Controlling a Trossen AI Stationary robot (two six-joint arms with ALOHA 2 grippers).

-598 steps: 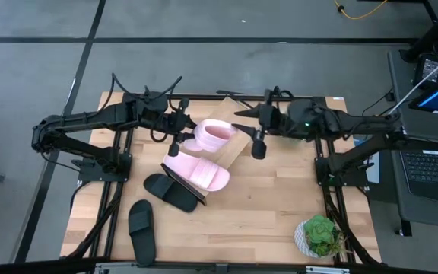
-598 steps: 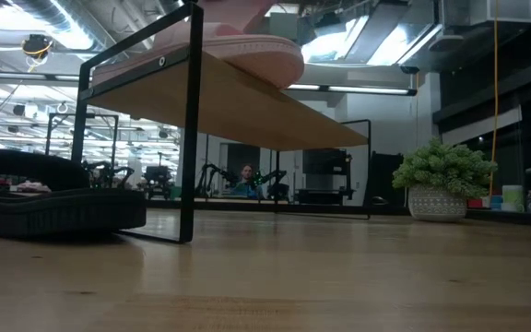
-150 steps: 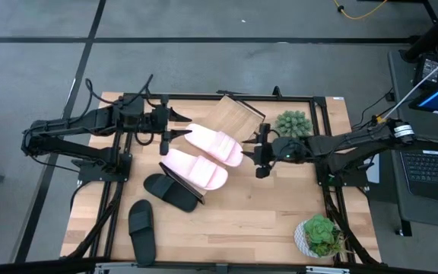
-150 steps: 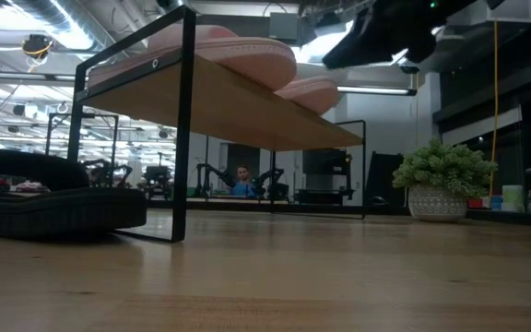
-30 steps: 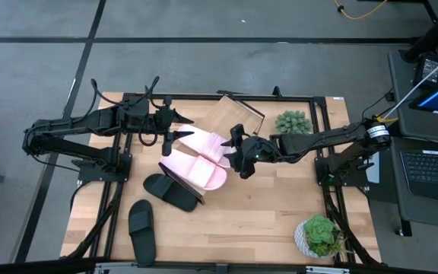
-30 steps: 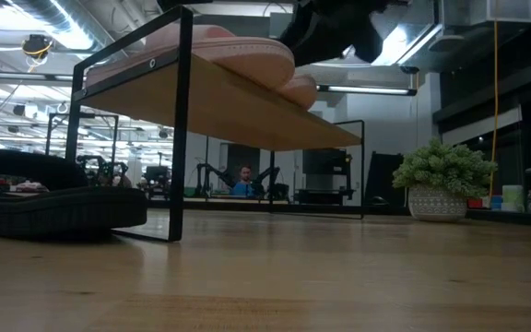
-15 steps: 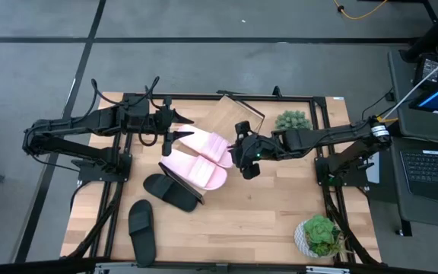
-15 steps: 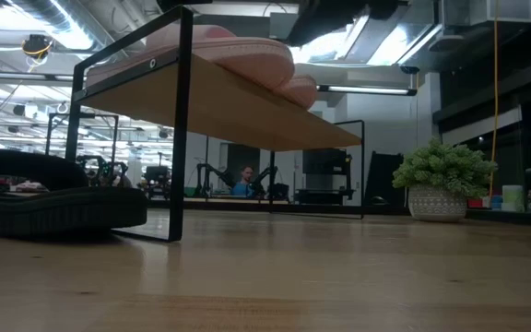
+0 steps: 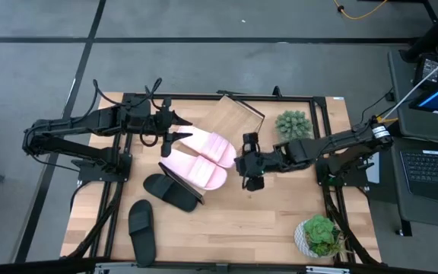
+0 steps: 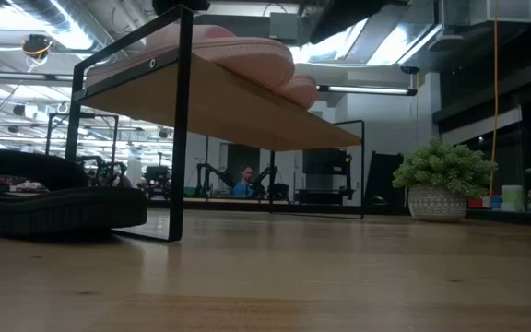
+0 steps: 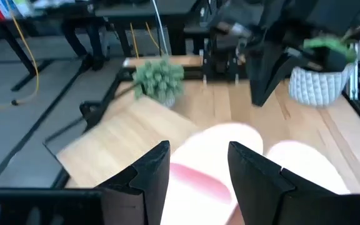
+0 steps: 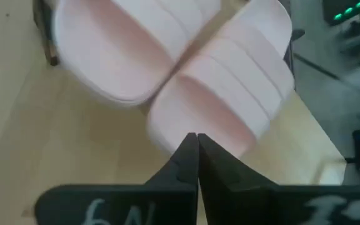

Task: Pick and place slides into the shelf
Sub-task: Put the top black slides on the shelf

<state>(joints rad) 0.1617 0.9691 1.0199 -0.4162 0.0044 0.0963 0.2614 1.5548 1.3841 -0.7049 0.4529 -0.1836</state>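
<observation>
Two pink slides (image 9: 201, 157) lie side by side on the slanted shelf (image 9: 236, 120), just in front of the right gripper (image 9: 249, 165), whose fingers are pressed together on nothing, probably so the tip can nudge them straight. The left gripper (image 9: 175, 126) hovers at their other end with its fingers apart and empty. Two black slides (image 9: 157, 204) wait on the table (image 9: 265, 221); a second ago the right gripper was open against the pink pair and has since drawn back.

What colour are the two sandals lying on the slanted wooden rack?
Pale pink, both slides; the high view shows it best.
</observation>
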